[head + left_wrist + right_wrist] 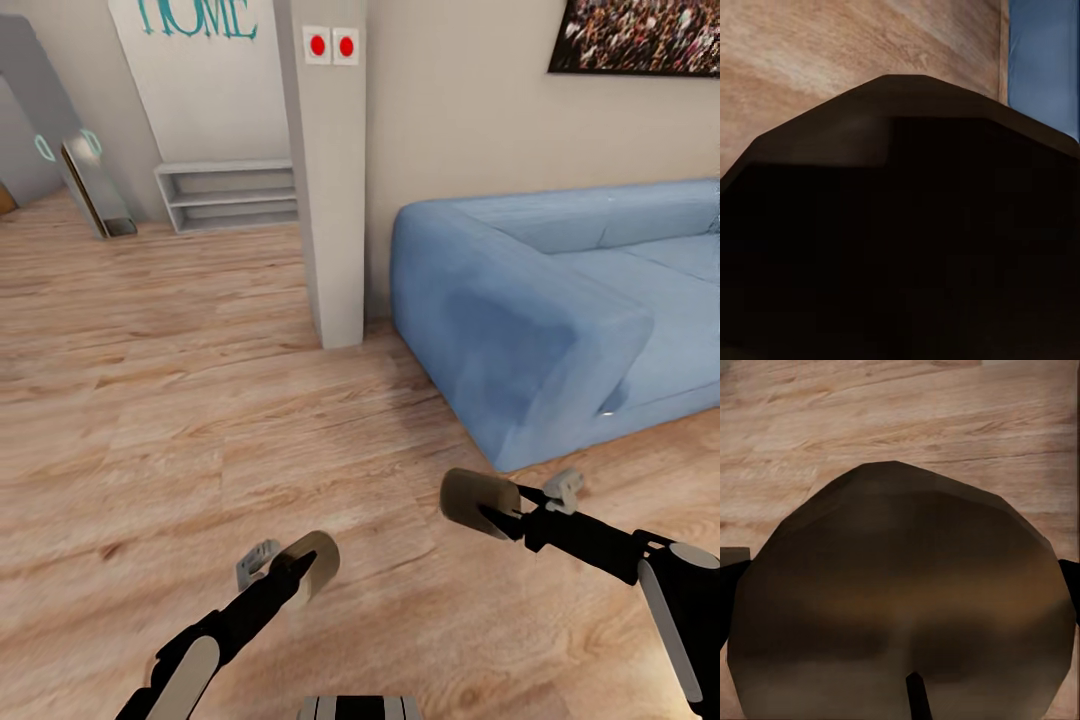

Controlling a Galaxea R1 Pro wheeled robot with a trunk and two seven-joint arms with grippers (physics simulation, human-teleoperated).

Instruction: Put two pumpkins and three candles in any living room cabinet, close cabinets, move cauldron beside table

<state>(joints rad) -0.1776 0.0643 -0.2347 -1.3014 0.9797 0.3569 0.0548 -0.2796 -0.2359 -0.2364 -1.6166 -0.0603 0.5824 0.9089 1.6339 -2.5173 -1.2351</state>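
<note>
Left tool (300, 568): we're carrying a stubby cream-beige candle (315, 562) here, tool clenched on it, held low over the wood floor (150, 400). In the left wrist view it's just a big dark blob right up against the lens, so we're going by the head view for this one.

Right tool (497, 512): same deal, clamped on a second candle (475, 500), wick end facing the wrist cam, where you can see the little dark wick.

Where we are: in the living room, facing the arm of the blue sofa (540, 310), with a grey pillar (330, 180) and a low white shelf unit (228, 195) further back on the left.

Cabinet: not in front of us right now, so we can't say which way it is.

Step in hand: looks like the haul leg, two candles picked up and on their way to storage.

Next move: probably turn the base until the dark-brown low unit comes into view, roll up to it, get a drawer open and drop both candles in. Both tools are full, so opening a drawer could be awkward; one candle may need setting down first.

Still to do: the third candle, both pumpkins, closing up, cauldron by the tabletop.
</note>
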